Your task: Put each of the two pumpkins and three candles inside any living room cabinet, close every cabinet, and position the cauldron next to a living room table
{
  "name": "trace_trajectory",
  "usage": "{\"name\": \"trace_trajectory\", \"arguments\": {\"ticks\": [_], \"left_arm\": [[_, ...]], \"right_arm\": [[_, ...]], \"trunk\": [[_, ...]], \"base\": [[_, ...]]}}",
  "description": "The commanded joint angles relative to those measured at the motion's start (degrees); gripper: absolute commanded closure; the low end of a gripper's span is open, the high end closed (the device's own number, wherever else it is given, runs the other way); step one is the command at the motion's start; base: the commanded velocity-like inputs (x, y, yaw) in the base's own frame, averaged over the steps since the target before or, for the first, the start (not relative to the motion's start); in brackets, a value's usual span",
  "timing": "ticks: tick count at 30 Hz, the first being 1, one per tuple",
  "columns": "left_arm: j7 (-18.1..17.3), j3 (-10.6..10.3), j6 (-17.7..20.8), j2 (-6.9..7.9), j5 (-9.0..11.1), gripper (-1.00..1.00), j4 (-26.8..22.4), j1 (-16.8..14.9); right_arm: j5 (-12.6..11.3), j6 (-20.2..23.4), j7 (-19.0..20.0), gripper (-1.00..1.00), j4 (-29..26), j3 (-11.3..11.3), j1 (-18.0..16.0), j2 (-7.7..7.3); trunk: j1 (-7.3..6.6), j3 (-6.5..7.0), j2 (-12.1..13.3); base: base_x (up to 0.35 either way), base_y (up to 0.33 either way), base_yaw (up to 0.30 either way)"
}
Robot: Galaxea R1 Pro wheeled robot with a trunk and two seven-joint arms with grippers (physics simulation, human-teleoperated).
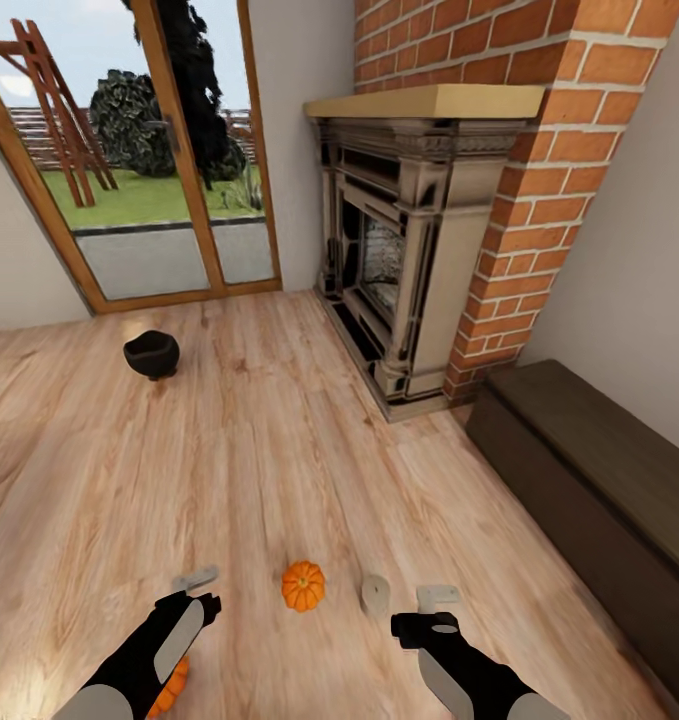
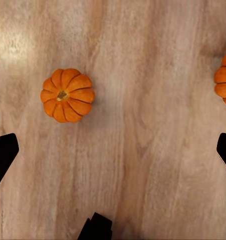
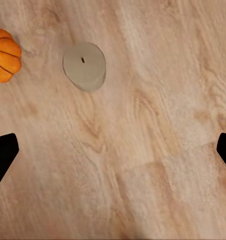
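Two orange pumpkins lie on the wood floor: one (image 1: 303,586) between my arms, the other (image 1: 174,685) half hidden under my left forearm and seen whole in the left wrist view (image 2: 67,95). A pale round candle (image 1: 375,594) stands beside the middle pumpkin, close under my right gripper (image 3: 84,66). Two more candles are out of view. The black cauldron (image 1: 151,354) sits far back on the left. The dark-brown cabinet (image 1: 589,480) runs along the right wall, shut. My left gripper (image 1: 194,605) and right gripper (image 1: 424,628) hover open and empty. The coffee table is out of view.
A brick fireplace (image 1: 409,250) with a pale mantel stands at the back right, its hearth edge jutting onto the floor. Glass doors (image 1: 149,180) to a garden fill the back left. Open wood floor (image 1: 259,460) lies between me and the cauldron.
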Motion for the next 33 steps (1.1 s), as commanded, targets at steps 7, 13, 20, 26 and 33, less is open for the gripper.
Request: {"name": "trace_trajectory", "arguments": {"ticks": [7, 13, 20, 26, 33], "left_arm": [[0.6, -0.5, 0.1, 0.07, 0.5, -1.0, -0.1, 0.0], [0.6, -0.5, 0.1, 0.03, 0.5, -1.0, -0.1, 0.0], [0.6, -0.5, 0.1, 0.02, 0.5, -1.0, -0.1, 0.0], [0.6, -0.5, 0.1, 0.02, 0.5, -1.0, -0.1, 0.0], [0.6, -0.5, 0.1, 0.03, 0.5, -1.0, -0.1, 0.0]], "right_arm": [[-0.3, 0.2, -0.5, -1.0, -0.1, 0.4, -0.1, -0.06], [-0.3, 0.2, -0.5, -1.0, -0.1, 0.4, -0.1, -0.06], [-0.3, 0.2, -0.5, -1.0, -0.1, 0.4, -0.1, -0.06], [-0.3, 0.2, -0.5, -1.0, -0.1, 0.4, -0.1, -0.06], [-0.3, 0.3, -0.5, -1.0, -0.1, 0.5, -0.1, 0.0]], "trunk": [[0.02, -0.05, 0.0], [0.02, -0.05, 0.0], [0.02, -0.05, 0.0], [0.02, -0.05, 0.0], [0.02, -0.05, 0.0]], "base": [[0.232, -0.168, 0.271], [0.27, -0.125, 0.06], [0.237, -0.011, 0.003], [0.044, 0.029, 0.0], [0.078, 0.091, 0.0]]}}
